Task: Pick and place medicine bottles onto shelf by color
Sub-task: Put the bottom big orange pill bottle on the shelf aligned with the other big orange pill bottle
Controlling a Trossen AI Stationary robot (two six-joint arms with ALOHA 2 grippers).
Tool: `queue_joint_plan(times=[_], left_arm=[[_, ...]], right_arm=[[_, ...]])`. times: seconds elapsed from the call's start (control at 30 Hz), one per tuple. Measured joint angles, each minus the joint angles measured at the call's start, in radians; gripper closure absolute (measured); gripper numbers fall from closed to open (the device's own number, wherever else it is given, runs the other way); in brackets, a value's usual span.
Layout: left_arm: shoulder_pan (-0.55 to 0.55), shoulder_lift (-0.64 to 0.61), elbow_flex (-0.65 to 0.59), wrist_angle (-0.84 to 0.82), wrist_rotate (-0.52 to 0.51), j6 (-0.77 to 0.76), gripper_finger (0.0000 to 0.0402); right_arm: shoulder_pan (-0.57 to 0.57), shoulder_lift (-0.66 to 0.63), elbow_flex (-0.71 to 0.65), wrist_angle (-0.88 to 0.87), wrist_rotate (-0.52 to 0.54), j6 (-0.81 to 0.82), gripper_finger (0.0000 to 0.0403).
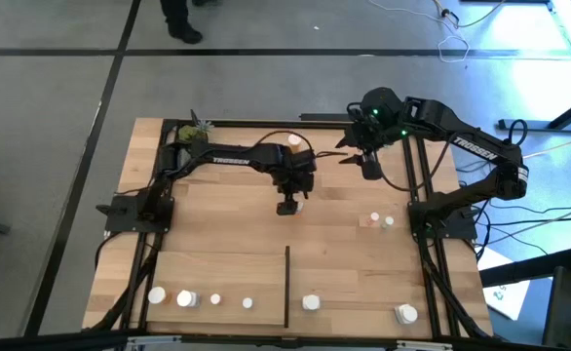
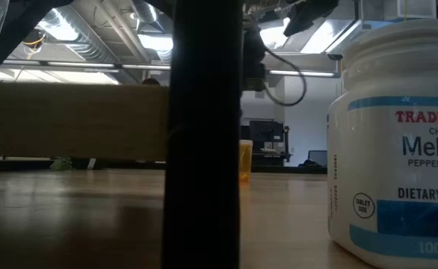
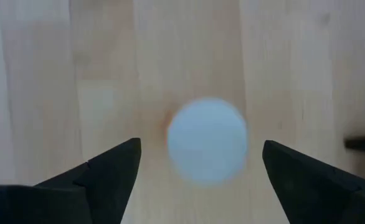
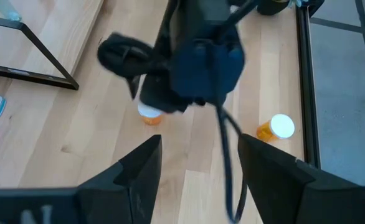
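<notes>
A small orange bottle with a white cap [image 3: 207, 140] stands upright on the light-wood table top, near its middle. My left gripper [image 3: 201, 148] hangs over it, pointing steeply down and open. One finger [image 3: 111, 171] stands on each side of the cap without touching it. From the right wrist view, the same bottle [image 4: 150, 114] peeks out under that gripper [image 4: 195, 62]. My right gripper [image 4: 198, 152] waits open, high over the far right of the table top. Several more bottles stand along the near edge [image 1: 186, 298], on both sides of the black divider strip [image 1: 286, 283].
Two small bottles [image 1: 379, 220] sit near the right rail; one orange bottle [image 4: 276, 127] stands upright. A big white bottle [image 2: 398, 149] stands close to the low camera. A green plant [image 1: 193, 129] is at the far left corner. Bare wood surrounds the middle bottle.
</notes>
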Motion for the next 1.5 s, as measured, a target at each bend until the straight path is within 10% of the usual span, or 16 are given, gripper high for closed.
queue_joint_plan(times=[1.13, 1.5], left_arm=[[-0.044, 0.029, 0.001, 0.051, -0.187, -0.006, 0.0074], [-0.037, 0.029, 0.001, 0.041, -0.193, -0.053, 0.0163]], right_arm=[[0.000, 0.000, 0.000, 0.000, 0.000, 0.000, 0.0190], [0.000, 0.000, 0.000, 0.000, 0.000, 0.000, 0.0190]])
